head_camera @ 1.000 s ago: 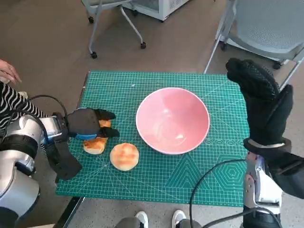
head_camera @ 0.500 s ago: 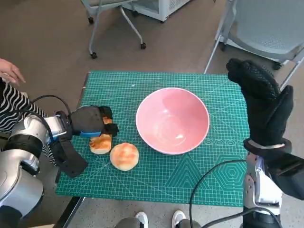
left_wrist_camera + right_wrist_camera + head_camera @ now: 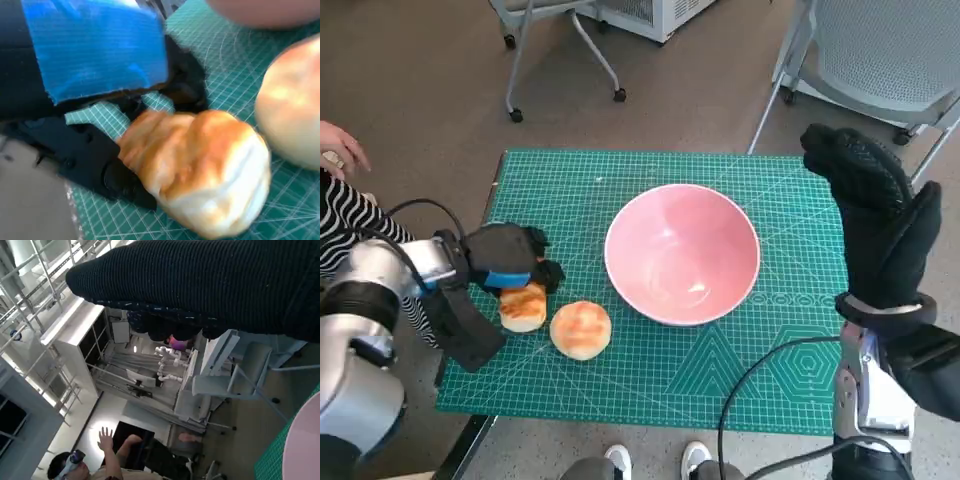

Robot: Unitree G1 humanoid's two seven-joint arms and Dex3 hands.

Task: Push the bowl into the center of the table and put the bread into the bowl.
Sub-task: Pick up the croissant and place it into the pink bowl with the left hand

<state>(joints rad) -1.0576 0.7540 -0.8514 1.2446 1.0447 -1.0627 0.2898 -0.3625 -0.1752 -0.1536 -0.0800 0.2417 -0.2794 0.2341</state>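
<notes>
A pink bowl [image 3: 682,253] stands empty near the middle of the green cutting mat [image 3: 720,370]. My left hand [image 3: 505,258] is at the mat's left side, fingers curled over an oblong browned bread roll [image 3: 523,306]. In the left wrist view the roll [image 3: 200,165] sits tight against the black fingers [image 3: 180,85] below the blue-taped hand [image 3: 95,50]. A round bun [image 3: 581,328] [image 3: 295,115] lies just right of the roll, apart from the bowl. My gloved right hand [image 3: 875,215] [image 3: 200,285] is raised off the mat's right edge, holding nothing.
Wheeled chair legs [image 3: 565,50] stand beyond the mat, a grey mesh chair [image 3: 880,50] at the far right. A person's striped sleeve [image 3: 340,215] is at the left edge and shoes [image 3: 655,462] at the near edge. A person [image 3: 100,460] shows in the right wrist view.
The left hand's fingers went from spread over the roll to curled on it, and hand and roll have shifted slightly left. Bowl, bun and right hand have not moved.
</notes>
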